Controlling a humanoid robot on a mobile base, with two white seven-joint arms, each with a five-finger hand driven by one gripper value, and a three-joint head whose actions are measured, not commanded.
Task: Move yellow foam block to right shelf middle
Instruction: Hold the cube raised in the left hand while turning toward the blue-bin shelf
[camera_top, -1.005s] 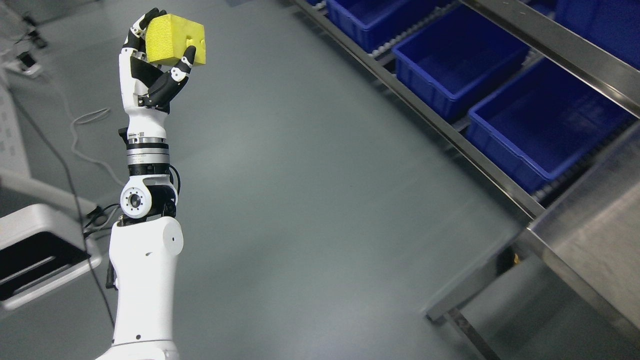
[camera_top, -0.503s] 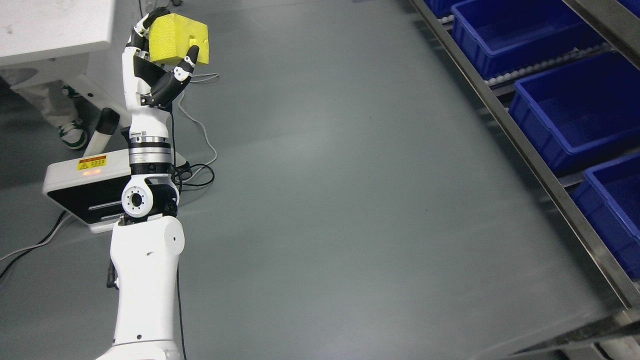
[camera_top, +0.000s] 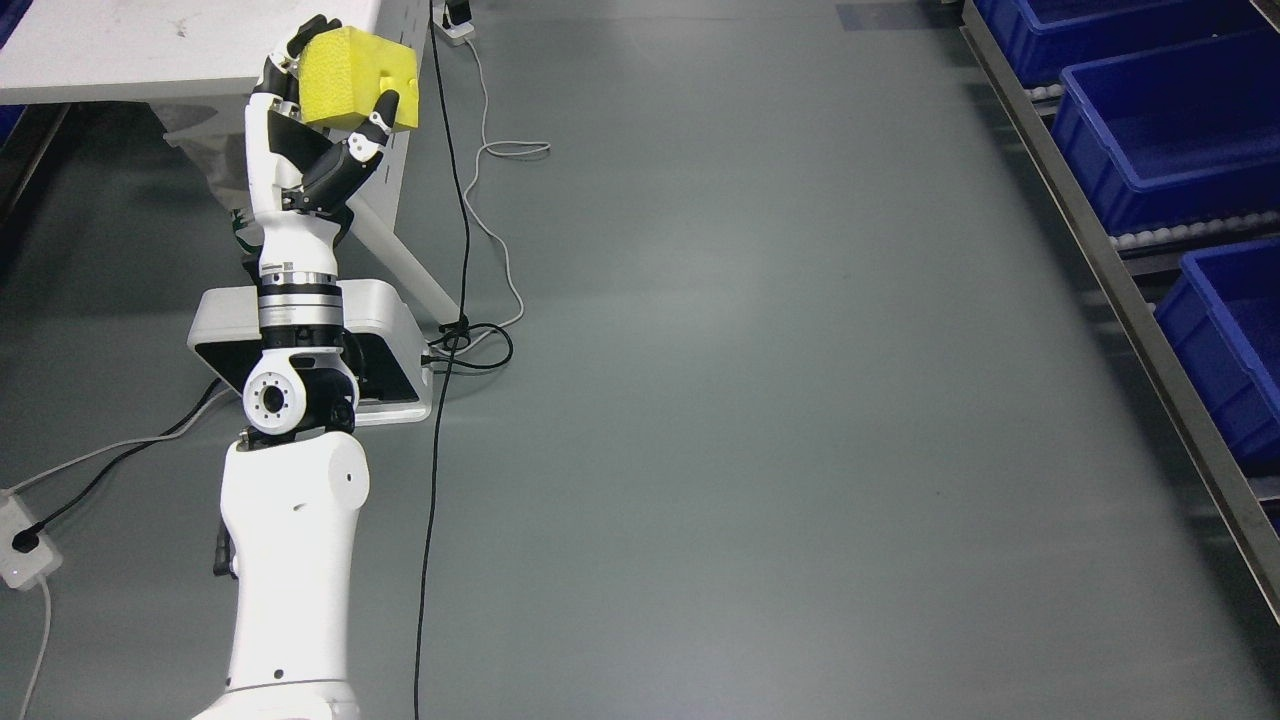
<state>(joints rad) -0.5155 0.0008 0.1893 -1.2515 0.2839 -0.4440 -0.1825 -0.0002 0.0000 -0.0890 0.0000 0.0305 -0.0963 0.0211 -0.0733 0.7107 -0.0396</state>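
- The left hand (camera_top: 320, 120) is raised at upper left, fingers curled around the yellow foam block (camera_top: 355, 75).
- A white counter (camera_top: 150, 50) lies behind it.
- Blue bins (camera_top: 1170, 130) sit on the shelf (camera_top: 1150, 330) at far right, well apart from the block.

Grey floor (camera_top: 760, 400), white table (camera_top: 150, 45), trailing cables (camera_top: 440, 400), blue bins (camera_top: 1170, 120)

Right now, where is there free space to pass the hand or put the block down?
The floor lies bare between the cables and the shelf. The bins look empty. It is crowded on the left: table, white device, cables. The left hand holds the block.
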